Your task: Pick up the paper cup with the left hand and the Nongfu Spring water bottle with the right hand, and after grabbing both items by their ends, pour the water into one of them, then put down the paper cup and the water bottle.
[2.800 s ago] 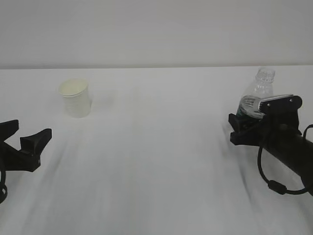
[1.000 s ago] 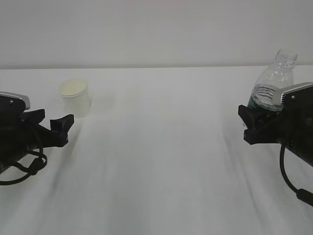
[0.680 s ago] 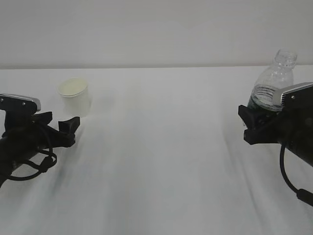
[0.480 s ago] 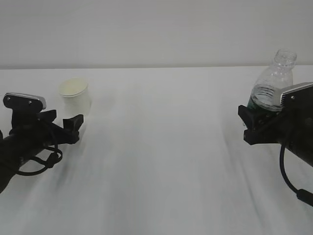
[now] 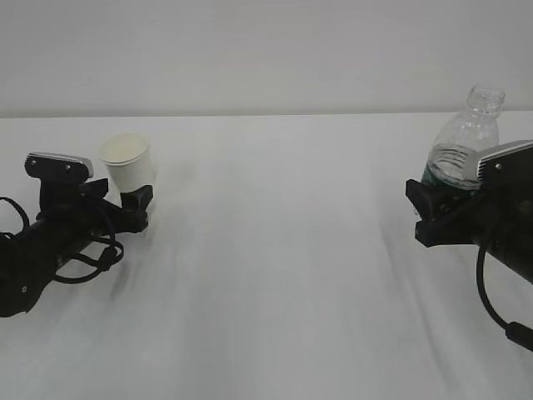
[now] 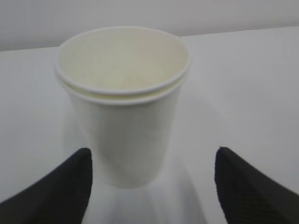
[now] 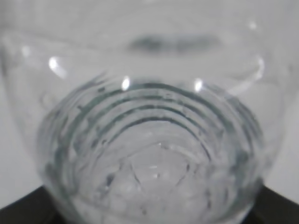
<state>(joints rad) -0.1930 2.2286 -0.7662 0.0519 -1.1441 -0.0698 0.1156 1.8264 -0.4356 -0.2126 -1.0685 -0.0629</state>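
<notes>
I am working over a plain white tabletop (image 5: pixel 275 275) that is spreading from nine o'clock to three o'clock beneath me. A pale grey wall (image 5: pixel 266 50) is rising behind its far edge at twelve o'clock.

We see a bare test setup, likely a lab. A plain white cloth-covered bench (image 5: pixel 275 275) meets a blank pale grey wall (image 5: pixel 266 50), with nothing homely around.
</notes>
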